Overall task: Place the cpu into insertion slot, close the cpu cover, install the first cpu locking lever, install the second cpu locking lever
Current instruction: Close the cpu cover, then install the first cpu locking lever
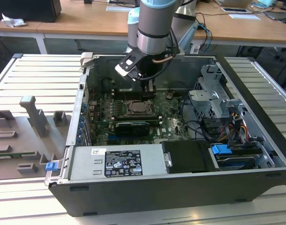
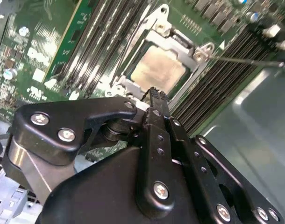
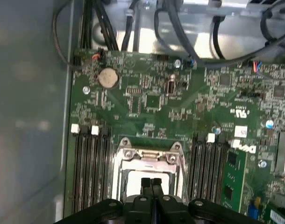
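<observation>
Grey metal slats form the table on which the open dark computer case lies on its side; the robot arm reaches into it from above; inside, the green circuit board covers the floor of the case, with a silver power supply along the near wall and a long black expansion card just beside the socket in the exterior view; the gripper hangs low over the board, its two black fingers pressed together with nothing between them, the tips over the edge of the cover; whether they touch it I cannot tell; the cover lies flat on the insertion slot, between two banks of memory slots; the cpu sits in the slot, its pale metal top showing through the cover's cut-out; a thin metal lever runs from one corner of the cover out across the memory slots; a round coin battery sits well apart, nearer the cables.
</observation>
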Robot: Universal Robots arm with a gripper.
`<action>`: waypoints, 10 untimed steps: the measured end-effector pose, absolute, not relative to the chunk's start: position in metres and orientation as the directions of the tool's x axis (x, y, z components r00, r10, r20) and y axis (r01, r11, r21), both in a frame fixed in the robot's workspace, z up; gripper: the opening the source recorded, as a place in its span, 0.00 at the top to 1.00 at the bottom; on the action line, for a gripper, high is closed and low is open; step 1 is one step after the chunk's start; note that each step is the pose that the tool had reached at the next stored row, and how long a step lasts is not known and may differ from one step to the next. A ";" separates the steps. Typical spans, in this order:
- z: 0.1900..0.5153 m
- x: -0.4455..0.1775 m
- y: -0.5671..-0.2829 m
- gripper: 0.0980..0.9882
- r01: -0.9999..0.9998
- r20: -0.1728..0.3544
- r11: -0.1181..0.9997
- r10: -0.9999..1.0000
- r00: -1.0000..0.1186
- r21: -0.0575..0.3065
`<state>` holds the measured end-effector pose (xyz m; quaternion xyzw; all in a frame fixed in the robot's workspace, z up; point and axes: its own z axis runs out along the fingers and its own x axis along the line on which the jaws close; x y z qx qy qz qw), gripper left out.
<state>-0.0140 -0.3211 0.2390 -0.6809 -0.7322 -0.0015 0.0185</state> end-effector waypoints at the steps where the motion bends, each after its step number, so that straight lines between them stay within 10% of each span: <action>1: 0.239 -0.016 -0.321 0.99 0.997 0.029 0.074 0.997 -0.074 -0.020; 10: 0.238 -0.020 -0.321 0.99 0.997 0.029 0.074 0.997 -0.074 -0.019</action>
